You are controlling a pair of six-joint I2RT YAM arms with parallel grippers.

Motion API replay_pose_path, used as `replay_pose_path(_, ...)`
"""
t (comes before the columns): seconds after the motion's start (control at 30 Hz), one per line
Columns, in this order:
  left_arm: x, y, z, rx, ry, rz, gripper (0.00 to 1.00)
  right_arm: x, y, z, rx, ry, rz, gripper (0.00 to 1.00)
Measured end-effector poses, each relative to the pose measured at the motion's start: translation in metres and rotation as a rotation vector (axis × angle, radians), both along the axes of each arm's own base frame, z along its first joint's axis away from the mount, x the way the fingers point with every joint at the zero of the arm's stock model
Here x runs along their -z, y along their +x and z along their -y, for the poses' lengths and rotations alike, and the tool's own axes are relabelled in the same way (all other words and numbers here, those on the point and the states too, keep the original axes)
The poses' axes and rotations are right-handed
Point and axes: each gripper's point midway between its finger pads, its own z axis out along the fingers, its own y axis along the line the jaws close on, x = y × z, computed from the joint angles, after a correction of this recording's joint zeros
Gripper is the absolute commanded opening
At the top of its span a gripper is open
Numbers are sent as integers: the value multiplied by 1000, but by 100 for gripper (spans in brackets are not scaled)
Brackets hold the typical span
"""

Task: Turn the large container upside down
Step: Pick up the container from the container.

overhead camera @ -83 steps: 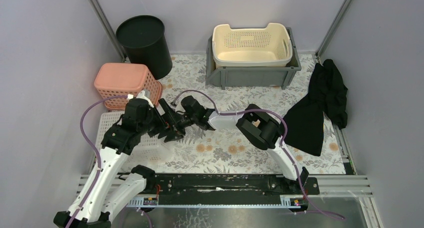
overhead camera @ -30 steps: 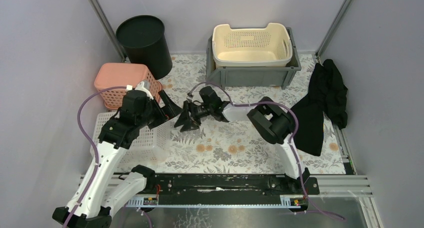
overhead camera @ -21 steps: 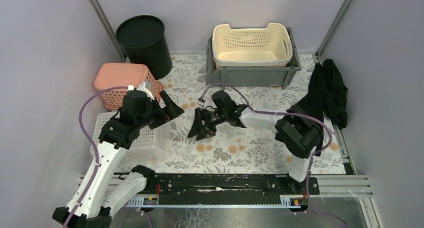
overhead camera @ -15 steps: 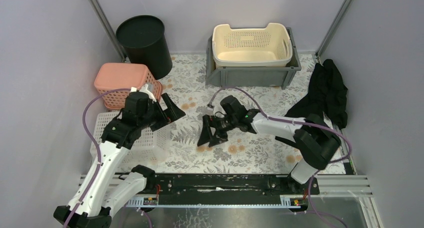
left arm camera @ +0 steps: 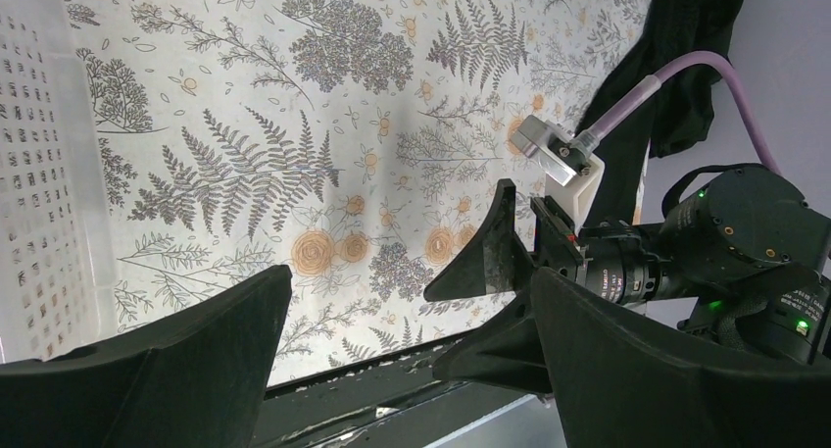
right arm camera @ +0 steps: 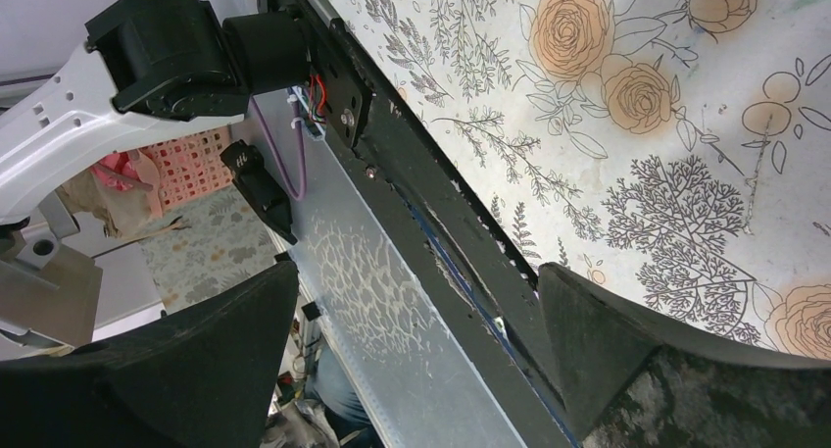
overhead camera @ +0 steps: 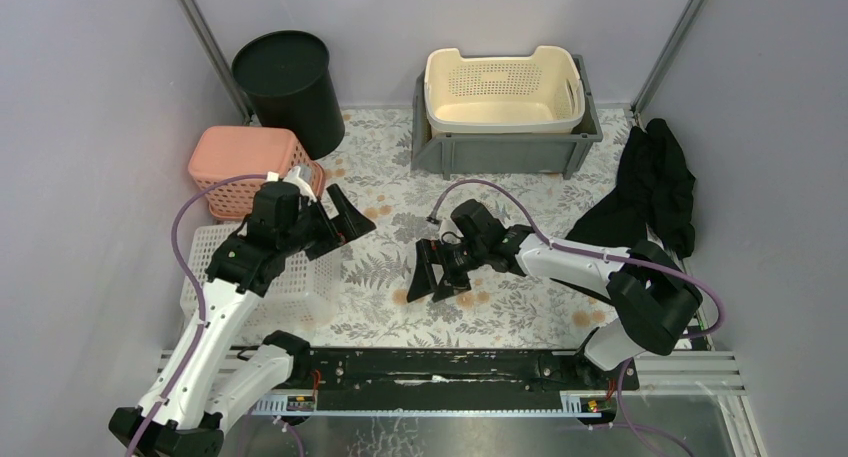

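Status: white basket (overhead camera: 305, 282) on surface (overhead camera: 520, 307), beside and below left gripper (overhead camera: 350, 227), base apparently up, so flip looks done. 2 grippers, incl. right gripper (overhead camera: 428, 285), wide open, empty. Remaining: retreat only.

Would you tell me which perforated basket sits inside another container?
The cream basket, nested in the grey bin; the pink basket and white basket sit on the table.

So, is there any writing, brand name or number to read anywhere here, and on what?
No readable text anywhere. The white perforated plastic basket shows only rows of holes, the flowered table cover only drawings; the round black bin, pink plastic basket, cream basket and grey crate carry no visible label.
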Motion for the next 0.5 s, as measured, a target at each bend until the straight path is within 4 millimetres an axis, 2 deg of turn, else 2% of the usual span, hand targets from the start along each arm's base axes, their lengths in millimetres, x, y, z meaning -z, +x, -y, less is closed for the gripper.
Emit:
replay_pose_path(0.13, 3, 0, 2, 10, -9, 0, 100, 1, 0, 1, 4, -8, -1, 99)
replay_pose_path(0.33, 22, -6, 6, 32, -24, -40, 100, 3, 2, 1, 13, -17, 2, 99)
replay_pose_path(0.5, 21, -6, 9, 48, -39, -31, 100, 4, 2, 2, 17, -24, 1, 99)
